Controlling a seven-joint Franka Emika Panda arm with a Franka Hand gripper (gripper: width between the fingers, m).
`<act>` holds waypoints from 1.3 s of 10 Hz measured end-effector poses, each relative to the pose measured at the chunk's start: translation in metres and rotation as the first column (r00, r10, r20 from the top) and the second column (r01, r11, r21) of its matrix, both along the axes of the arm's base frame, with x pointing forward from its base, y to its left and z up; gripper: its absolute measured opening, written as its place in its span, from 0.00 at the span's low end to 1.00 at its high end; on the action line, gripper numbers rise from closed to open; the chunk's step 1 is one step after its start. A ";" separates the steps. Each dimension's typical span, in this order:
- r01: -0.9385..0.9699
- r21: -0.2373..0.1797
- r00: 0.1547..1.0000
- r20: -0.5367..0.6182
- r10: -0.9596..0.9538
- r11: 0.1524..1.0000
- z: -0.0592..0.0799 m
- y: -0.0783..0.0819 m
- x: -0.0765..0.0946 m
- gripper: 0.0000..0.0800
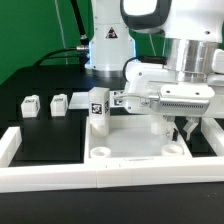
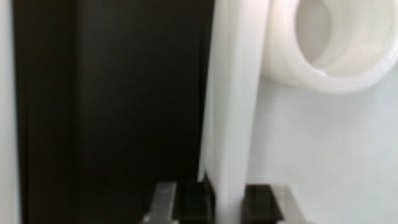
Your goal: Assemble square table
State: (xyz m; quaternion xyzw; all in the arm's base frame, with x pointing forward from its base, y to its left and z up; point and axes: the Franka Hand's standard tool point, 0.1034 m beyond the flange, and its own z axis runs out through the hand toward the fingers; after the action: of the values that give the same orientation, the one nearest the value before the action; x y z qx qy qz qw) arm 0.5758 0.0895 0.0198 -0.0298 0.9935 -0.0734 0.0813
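Observation:
The white square tabletop [image 1: 135,152] lies against the front wall, its corner sockets facing up. My gripper [image 1: 185,130] reaches down onto its rim at the exterior view's right. In the wrist view the gripper [image 2: 221,205] straddles the thin white rim [image 2: 228,110], with one finger [image 2: 176,203] on each side, shut on it. A round corner socket [image 2: 338,45] shows just beyond. One leg [image 1: 98,109] stands upright at the tabletop's far left corner. Two more legs [image 1: 30,104] [image 1: 58,103] sit on the black table at the left. Another tagged piece [image 1: 119,100] lies behind the tabletop.
Long white wall bars run along the front [image 1: 100,183] and the left [image 1: 10,146] of the work area. The robot's base [image 1: 108,45] stands at the back. The arm's white hand [image 1: 185,95] hangs over the tabletop's right side.

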 end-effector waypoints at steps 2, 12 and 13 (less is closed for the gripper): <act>0.001 -0.003 1.000 -0.005 -0.001 1.000 -0.002 -0.003 -0.002 0.08; 0.039 -0.075 0.996 -0.078 -0.045 0.996 -0.003 0.038 0.003 0.08; 0.040 -0.079 0.996 -0.080 -0.046 0.996 -0.003 0.037 0.003 0.08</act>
State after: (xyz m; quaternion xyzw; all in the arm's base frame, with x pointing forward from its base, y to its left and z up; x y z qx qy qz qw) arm 0.5792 0.1263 0.0167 -0.0146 0.9929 -0.1120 0.0376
